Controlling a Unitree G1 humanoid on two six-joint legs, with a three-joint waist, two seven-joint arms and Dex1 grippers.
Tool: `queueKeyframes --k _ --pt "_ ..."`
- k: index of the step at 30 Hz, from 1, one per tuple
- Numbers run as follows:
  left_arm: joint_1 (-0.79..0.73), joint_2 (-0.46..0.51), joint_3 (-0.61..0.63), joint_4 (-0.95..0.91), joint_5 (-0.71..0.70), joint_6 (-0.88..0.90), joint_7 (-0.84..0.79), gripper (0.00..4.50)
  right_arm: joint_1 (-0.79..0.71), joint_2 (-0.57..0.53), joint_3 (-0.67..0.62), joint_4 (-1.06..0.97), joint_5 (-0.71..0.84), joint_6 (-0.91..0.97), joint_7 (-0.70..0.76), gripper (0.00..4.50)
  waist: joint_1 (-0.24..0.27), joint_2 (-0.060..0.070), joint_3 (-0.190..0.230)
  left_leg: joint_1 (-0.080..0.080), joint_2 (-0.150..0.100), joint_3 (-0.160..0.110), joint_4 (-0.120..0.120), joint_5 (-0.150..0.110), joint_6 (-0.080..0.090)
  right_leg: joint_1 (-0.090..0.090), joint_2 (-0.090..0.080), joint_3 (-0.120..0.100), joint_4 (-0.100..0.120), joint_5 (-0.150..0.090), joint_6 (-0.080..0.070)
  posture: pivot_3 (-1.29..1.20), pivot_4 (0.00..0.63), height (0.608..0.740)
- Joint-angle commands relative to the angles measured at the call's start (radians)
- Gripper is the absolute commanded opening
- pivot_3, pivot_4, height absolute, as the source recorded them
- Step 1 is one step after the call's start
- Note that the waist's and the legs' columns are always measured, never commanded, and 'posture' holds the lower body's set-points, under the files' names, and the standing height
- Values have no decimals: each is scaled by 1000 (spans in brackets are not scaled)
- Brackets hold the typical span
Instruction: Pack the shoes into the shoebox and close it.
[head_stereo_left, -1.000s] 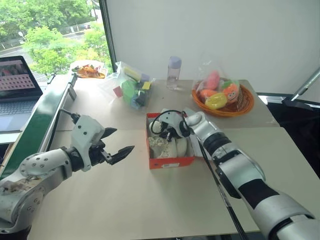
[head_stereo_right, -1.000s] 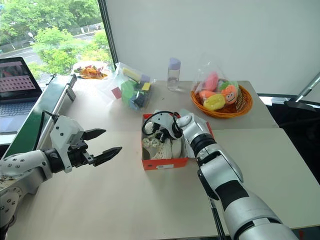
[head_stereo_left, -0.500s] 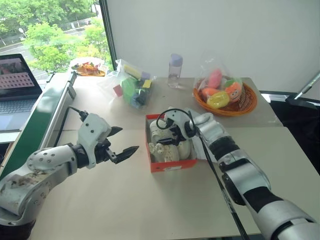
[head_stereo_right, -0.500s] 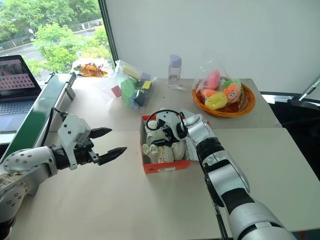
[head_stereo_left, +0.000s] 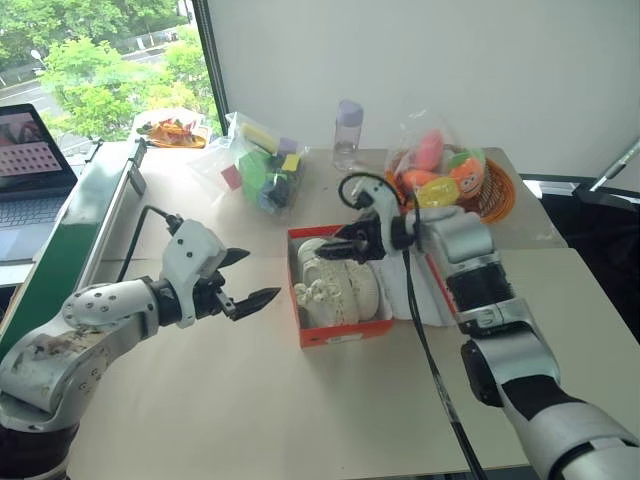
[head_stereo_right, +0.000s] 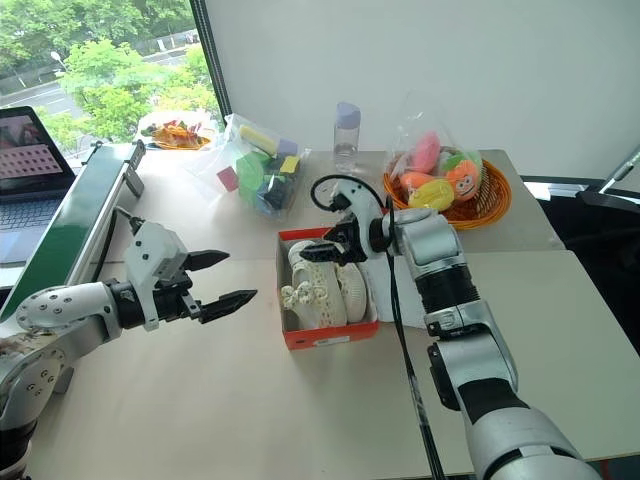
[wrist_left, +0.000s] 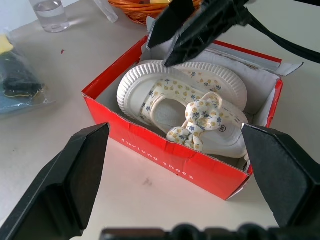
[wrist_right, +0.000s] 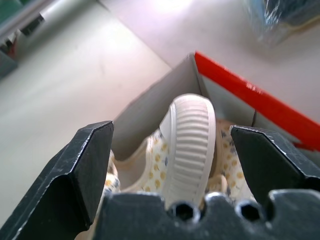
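right gripper (head_stereo_right: 325, 249): my fingers spread wide, hovering over the far end of the box, holding nothing
left gripper (head_stereo_right: 222, 281): wide apart, empty, beside the box
shoes (head_stereo_right: 322, 288): both inside the shoebox (head_stereo_right: 327, 335)
shoebox: mid-table, lid open

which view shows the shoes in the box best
The left wrist view: the shoes lie close and whole in the open shoebox, bow and flower print plain. Both eye views show them small, with the right gripper above them. The right wrist view catches one ribbed toe.
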Motion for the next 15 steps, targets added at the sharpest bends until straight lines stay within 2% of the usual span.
queueKeyframes --k 1,6,7,9,12,14,15 --pt "13 34 35 -19 15 -26 -23 4500 -29 -28 -62 -66 53 -21 -31 4215 1 0 0 0 0 0 0 0 0 0 0 0 0 0 0 0 150 740" --pt "42 55 58 -14 20 -35 -42 4500 -13 -47 -10 -102 46 -71 -31 2737 -2 1 0 0 1 0 0 0 0 0 0 0 0 0 0 0 150 740" --pt "43 56 58 -15 21 -36 -43 4500 -7 -46 12 -98 36 -92 -29 2253 -3 1 1 0 1 0 0 0 0 0 1 0 0 0 0 0 150 740" --pt "43 56 59 -17 23 -36 -45 4500 0 -44 43 -81 23 -127 -28 1678 -4 1 1 0 1 0 0 0 0 0 1 0 0 0 0 0 150 740" --pt "42 56 58 -20 24 -35 -43 4500 3 -51 119 -24 -41 -227 -41 486 -4 1 1 0 1 0 0 0 0 0 1 0 0 0 0 0 150 740" --pt "43 56 62 -25 23 -31 -38 4500 -3 -41 156 21 -75 -279 -56 67 -4 1 1 0 1 0 0 0 0 0 1 0 0 0 0 0 150 740" --pt "45 57 67 -29 21 -27 -34 4500 -6 -29 172 43 -86 -300 -56 67 -4 1 1 0 1 0 0 0 0 0 1 0 0 0 0 0 150 740"
